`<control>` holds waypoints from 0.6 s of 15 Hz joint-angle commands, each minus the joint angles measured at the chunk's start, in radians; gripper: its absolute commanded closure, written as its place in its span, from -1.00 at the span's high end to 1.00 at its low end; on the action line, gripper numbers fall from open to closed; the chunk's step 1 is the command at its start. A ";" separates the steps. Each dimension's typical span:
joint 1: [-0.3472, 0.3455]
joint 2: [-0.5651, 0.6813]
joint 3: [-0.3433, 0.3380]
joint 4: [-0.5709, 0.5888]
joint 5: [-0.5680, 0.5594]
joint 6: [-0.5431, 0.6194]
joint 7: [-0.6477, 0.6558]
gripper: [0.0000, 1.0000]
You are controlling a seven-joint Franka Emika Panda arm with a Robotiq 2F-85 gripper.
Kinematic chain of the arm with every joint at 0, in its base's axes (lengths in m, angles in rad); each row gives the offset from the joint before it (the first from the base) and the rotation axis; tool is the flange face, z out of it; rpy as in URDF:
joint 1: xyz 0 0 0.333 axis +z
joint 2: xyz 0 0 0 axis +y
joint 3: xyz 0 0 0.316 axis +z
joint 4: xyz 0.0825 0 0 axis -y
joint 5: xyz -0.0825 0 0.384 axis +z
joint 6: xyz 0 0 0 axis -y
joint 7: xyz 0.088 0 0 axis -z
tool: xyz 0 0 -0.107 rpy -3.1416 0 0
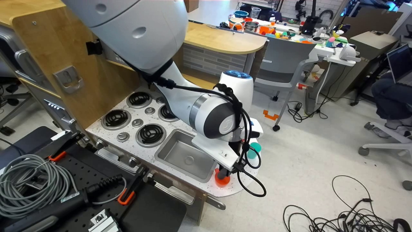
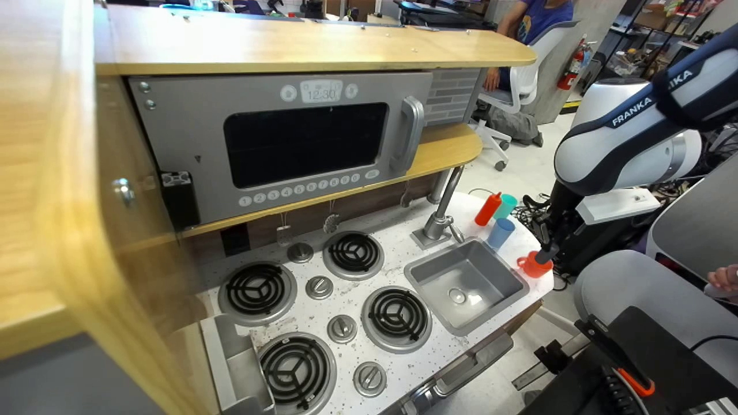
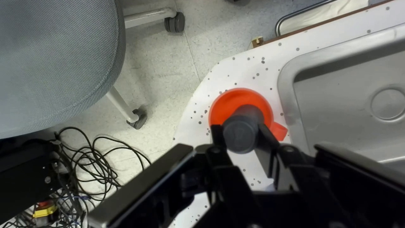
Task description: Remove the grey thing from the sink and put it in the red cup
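Pinching the grey thing (image 3: 239,136) from two sides, the gripper (image 3: 241,129) stood over the red cup (image 3: 223,106), a finger pressed to each flank of the dark, rounded piece. From the jaws, the grey thing slanted down to the mouth of the cup, its far end within the rim as the wrist view showed it; how deep it reached, I could not tell. The cup sat upright beneath the jaws on the speckled counter (image 3: 243,68), its handle turned toward the sink (image 3: 341,104). In the wrist view the sink lay to the right of the jaws, and a chair (image 3: 57,63) to their upper left, well apart. In an exterior view a blue cup (image 2: 500,233) stood near the jaws, by the sink's corner; farther from them were a red bottle (image 2: 488,209) and a teal cup (image 2: 505,206), close together, and the faucet (image 2: 438,222).
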 commanded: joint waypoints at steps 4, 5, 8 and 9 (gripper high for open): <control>0.007 0.087 -0.005 0.076 -0.005 -0.003 -0.003 -0.85; 0.008 0.094 -0.006 0.080 -0.006 -0.005 -0.003 -0.85; 0.014 0.106 -0.013 0.092 -0.010 -0.012 0.000 0.09; 0.016 0.106 -0.016 0.092 -0.011 -0.012 0.003 0.12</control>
